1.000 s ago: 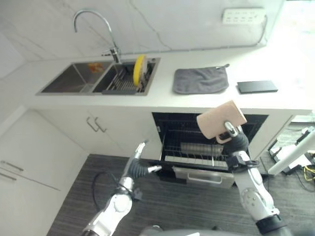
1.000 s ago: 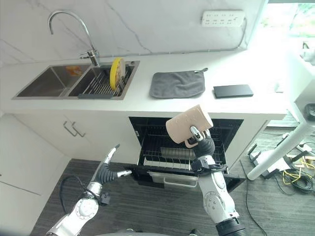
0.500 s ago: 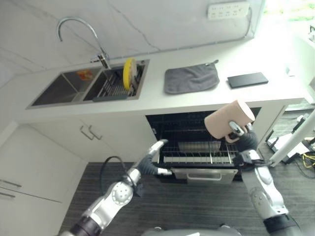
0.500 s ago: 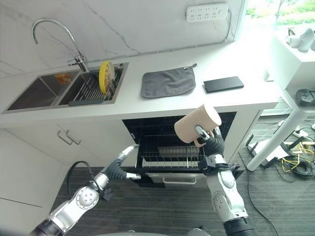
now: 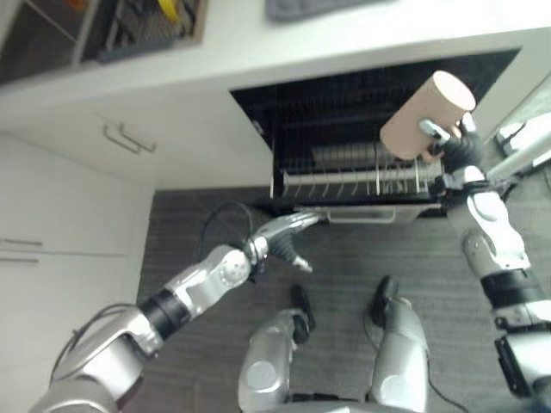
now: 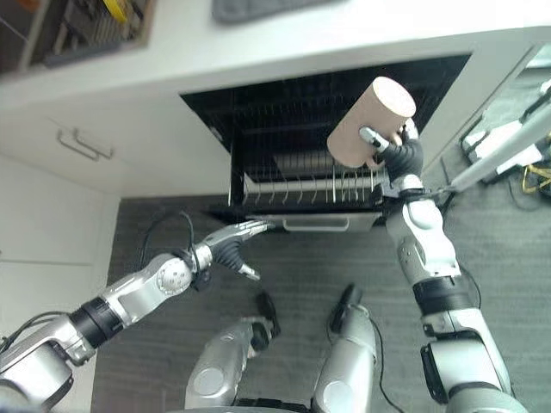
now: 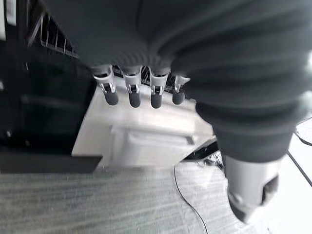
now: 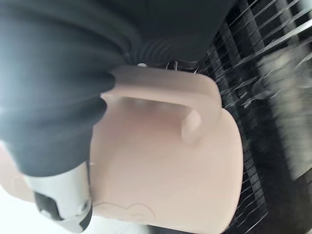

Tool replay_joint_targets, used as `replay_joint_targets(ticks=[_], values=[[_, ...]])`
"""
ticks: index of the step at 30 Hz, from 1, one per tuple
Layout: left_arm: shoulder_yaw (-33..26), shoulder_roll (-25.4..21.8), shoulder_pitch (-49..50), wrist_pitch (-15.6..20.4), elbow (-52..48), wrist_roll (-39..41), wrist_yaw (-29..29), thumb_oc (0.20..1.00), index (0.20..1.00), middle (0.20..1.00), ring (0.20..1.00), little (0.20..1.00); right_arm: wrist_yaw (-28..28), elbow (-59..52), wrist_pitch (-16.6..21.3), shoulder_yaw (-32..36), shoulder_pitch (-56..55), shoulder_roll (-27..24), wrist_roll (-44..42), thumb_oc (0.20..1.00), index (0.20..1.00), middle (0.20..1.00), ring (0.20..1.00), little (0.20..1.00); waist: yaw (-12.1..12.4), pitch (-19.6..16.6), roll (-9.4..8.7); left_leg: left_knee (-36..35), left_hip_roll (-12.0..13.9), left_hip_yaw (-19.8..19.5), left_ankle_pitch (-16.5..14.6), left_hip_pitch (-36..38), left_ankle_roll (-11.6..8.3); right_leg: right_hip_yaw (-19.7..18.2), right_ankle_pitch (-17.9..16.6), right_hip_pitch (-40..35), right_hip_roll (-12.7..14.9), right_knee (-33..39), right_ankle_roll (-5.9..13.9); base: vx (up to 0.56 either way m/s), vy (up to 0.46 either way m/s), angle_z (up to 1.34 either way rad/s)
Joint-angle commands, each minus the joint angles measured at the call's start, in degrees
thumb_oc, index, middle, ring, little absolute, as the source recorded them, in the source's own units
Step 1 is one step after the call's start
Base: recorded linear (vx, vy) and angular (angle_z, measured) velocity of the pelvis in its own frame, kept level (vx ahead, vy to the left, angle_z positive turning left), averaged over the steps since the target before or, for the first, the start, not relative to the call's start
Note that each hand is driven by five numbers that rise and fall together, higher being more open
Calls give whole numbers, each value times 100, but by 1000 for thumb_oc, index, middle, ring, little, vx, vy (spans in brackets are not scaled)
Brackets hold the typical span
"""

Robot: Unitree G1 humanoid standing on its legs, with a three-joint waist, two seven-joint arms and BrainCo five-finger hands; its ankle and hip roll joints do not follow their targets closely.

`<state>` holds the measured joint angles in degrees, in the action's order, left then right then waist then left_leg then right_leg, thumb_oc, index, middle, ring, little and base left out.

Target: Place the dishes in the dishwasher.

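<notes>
While unlabelled, mug [image 5: 425,115] in right robot hand [image 5: 455,144]

White cabinet doors [image 5: 86,172] with handles at left, dark striped floor [image 5: 344,267] below, grey cloth [image 6: 258,7] at the top edge.

A grey cloth [image 6: 258,7] lies on the white countertop [image 6: 344,34].

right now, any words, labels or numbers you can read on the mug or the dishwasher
None can be read.
Pink mug in the right hand: a faint raised mark near its base in the right wrist view, too blurred to read.
Dishwasher rack: no text visible.
</notes>
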<state>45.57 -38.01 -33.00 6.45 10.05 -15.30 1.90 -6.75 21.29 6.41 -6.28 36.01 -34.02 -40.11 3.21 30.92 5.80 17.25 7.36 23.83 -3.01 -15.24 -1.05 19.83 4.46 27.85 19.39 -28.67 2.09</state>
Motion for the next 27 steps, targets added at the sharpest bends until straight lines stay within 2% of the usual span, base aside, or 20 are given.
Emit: replay_joint_targets(ticks=[1,7,8,10,12,17,18,21,27], values=[[30,-216,300,51,-440,-274,-93,1000,1000,1000,1000,1000,176,-328,333,20,64,-107,312,200,200,200,200,200,198,-420,-162,500,264,-611,-262,-149,-34,168,11,-895,373,219,636,-62,-73,-5],[100,-355,-50,74,-501,-289,18,1000,1000,1000,1000,1000,103,383,152,-263,777,-433,527,200,200,200,200,200,370,-181,-182,656,316,-695,-246,-457,-34,243,18,-720,369,116,612,-59,-46,3],[105,-419,-124,89,-530,-250,46,1000,1000,1000,1000,1000,66,535,153,-318,932,-502,596,200,200,200,200,200,414,-143,-179,698,313,-779,-343,-478,-81,193,110,-710,362,51,682,-14,-37,12],[97,-464,-188,108,-555,-242,86,1000,1000,1000,1000,1000,43,682,86,-345,1090,-568,653,200,200,200,200,200,456,-115,-181,703,309,-796,-335,-540,-80,213,114,-666,358,32,683,-58,-32,12],[65,-547,-231,138,-624,-248,170,1000,1000,1000,1000,1000,-38,854,-126,-369,1300,-685,648,200,200,200,200,200,513,-112,-191,692,328,-743,-220,-670,-24,318,30,-569,356,41,605,-105,-23,12],[37,-722,-256,231,-732,-195,305,1000,1000,1000,1000,1000,-120,1054,-433,-531,1699,-932,786,200,200,200,200,200,609,-112,-241,737,361,-814,-327,-690,-75,265,133,-578,329,-10,690,21,0,8],[19,-786,-255,294,-746,-177,361,1000,1000,1000,1000,1000,-143,1103,-602,-559,1852,-1016,797,200,200,200,200,200,642,-112,-271,751,371,-821,-334,-708,-82,268,132,-575,324,-15,697,0,0,0],[18,-902,-295,337,-790,-141,473,1000,1000,1000,1000,1000,-252,1421,-903,-663,2132,-1099,453,200,200,200,200,200,715,-112,-345,758,407,-830,-336,-723,-90,314,126,-608,299,-7,701,-3,-50,0],[-30,-1177,-324,360,-1084,-53,633,1000,1000,1000,1000,1000,-433,2328,-1033,-836,2583,-1250,243,200,200,200,200,200,888,-112,-437,688,476,-863,-267,-771,-128,461,108,-704,252,56,716,12,-63,2]])
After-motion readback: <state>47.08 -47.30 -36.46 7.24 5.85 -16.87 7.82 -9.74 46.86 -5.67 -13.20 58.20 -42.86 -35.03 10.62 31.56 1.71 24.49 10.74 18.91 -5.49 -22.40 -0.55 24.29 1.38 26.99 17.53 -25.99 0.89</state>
